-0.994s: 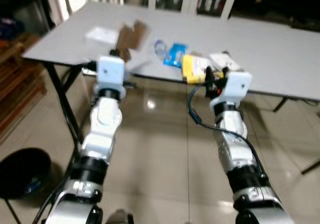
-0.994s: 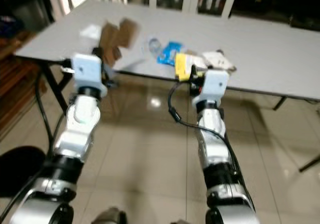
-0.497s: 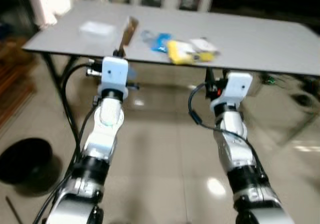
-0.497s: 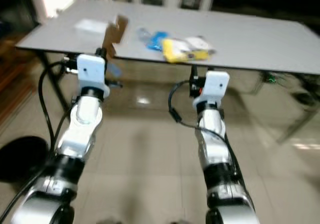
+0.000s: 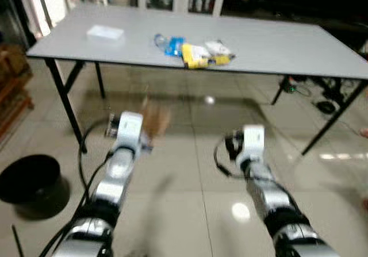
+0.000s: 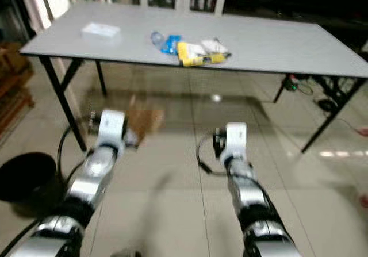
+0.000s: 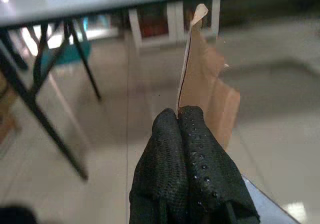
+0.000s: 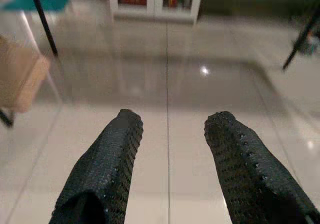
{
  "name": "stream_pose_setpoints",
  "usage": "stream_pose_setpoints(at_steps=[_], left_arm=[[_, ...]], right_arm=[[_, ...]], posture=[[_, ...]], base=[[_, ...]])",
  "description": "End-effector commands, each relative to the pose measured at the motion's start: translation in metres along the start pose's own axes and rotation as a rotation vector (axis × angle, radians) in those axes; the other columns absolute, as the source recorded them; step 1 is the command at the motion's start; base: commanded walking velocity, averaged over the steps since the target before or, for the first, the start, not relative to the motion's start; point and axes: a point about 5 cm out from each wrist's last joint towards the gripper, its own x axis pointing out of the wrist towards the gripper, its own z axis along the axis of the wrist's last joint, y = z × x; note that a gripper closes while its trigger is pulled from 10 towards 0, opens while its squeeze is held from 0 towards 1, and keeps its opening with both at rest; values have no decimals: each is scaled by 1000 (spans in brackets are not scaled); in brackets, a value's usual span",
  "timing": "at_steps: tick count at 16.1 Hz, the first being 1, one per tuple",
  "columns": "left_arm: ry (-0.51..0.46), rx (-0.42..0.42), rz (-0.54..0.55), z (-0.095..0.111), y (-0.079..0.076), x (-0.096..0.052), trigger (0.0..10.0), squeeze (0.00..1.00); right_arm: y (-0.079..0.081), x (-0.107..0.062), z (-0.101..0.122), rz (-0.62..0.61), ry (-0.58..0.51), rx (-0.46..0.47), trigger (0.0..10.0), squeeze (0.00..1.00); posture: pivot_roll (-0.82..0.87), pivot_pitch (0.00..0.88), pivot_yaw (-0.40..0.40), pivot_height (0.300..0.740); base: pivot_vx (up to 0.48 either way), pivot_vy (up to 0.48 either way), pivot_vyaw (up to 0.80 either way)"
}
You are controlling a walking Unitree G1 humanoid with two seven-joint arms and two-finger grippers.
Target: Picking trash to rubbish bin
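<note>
Pinching cardboard scrap (image 7: 205, 78), left pincer (image 7: 179, 115)

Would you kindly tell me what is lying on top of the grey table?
On the grey table lie a flat white packet near its left end and a cluster of wrappers, blue, yellow and white, near the front edge. Anything beneath that pile is hidden.

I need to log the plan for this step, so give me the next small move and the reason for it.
Probably turn toward the black bin on the robot's left and carry the load over it. The left gripper is shut on a piece of brown cardboard, held above the floor away from the table, while the bin stands low to the left. The right gripper is open.
</note>
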Motion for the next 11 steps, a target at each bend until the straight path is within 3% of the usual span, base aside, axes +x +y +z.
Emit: stream_pose_setpoints(at_steps=[1,2,4,9,11], left_arm=[[33,5,-28,-7,-2,0,10000,0],[142,-3,-38,-32,0,-7,10000,0],[370,83,-73,-88,4,-33,10000,0],[609,67,-40,-143,4,-76,10000,0],[652,13,-32,-155,0,-87,10000,0]], right_arm=[[-6,-3,-13,7,75,-34,10000,0],[-10,-10,-35,12,161,-63,10000,0],[-16,-31,-81,19,358,-79,10000,0],[-14,-56,-119,42,504,-50,10000,0],[-16,-63,-127,22,531,-57,10000,0]], posture=[[14,24,-90,740],[15,24,-92,740],[17,18,-97,740],[24,16,-106,740],[28,11,-108,740]], base=[[0,0,0],[0,0,0],[0,0,0],[0,0,0],[0,0,603]])
